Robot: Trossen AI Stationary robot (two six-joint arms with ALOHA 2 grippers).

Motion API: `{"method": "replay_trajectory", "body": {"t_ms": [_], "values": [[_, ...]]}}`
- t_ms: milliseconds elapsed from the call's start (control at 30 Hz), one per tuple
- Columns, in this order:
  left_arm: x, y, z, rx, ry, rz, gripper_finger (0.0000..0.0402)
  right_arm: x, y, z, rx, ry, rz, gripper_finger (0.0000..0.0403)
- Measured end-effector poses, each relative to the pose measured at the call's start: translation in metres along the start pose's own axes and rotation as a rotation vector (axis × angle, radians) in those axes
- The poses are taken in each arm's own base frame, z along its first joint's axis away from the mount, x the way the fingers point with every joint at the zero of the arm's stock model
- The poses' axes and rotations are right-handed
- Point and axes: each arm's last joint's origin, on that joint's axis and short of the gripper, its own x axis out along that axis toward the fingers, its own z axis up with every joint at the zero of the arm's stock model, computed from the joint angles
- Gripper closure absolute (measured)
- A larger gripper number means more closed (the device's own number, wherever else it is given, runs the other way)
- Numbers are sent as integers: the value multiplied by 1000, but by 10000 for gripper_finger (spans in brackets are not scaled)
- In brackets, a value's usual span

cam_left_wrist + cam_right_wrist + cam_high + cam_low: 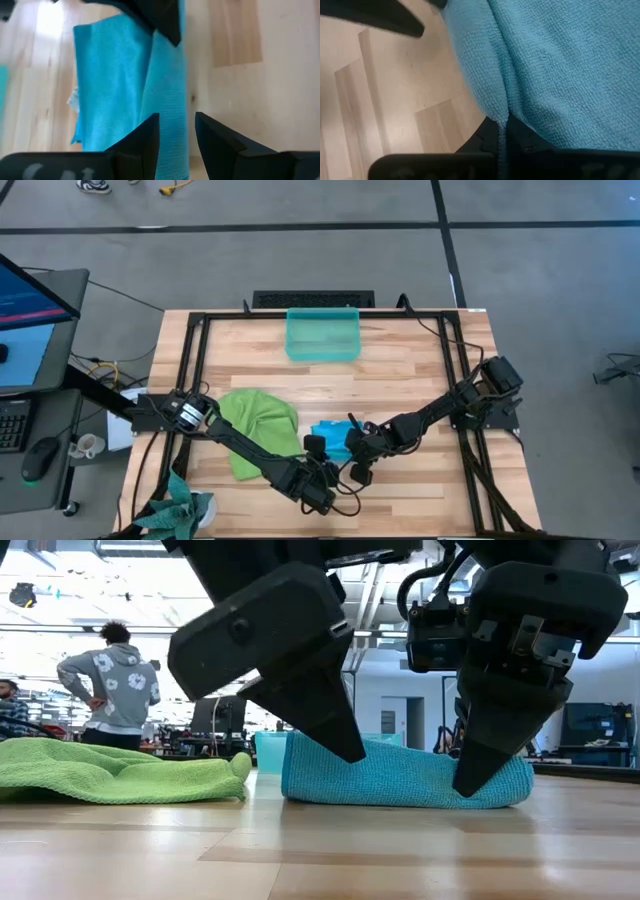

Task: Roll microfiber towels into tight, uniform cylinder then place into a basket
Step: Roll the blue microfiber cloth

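While left hand [176, 132] hangs part spread over blue towel [125, 75] fold, right hand [501, 136] pinches towel edge.

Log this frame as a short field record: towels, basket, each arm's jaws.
blue towel: partly folded, flat on table near front centre
green towel: loose heap, left of the blue one
basket: back centre, nothing visible inside
left gripper: jaws open, at blue towel's edge
right gripper: jaws shut on blue towel fold
stage: rolling not finished, nothing in the basket
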Motion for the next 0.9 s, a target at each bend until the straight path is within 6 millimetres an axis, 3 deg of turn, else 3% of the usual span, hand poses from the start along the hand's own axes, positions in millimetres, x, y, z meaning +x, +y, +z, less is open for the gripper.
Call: {"method": "replay_trajectory", "body": {"t_ms": [333, 533, 900], "values": [[26, 27, -5, -76, 113, -48, 283, 0, 0, 0, 4, 8, 10, 375], [35, 33, -9, -124, 151, -131, 283, 0, 0, 0, -14, 10, 12, 379], [39, 30, -16, -182, 182, -156, 283, 1, 3, 1, -89, -14, 30, 316]]}}
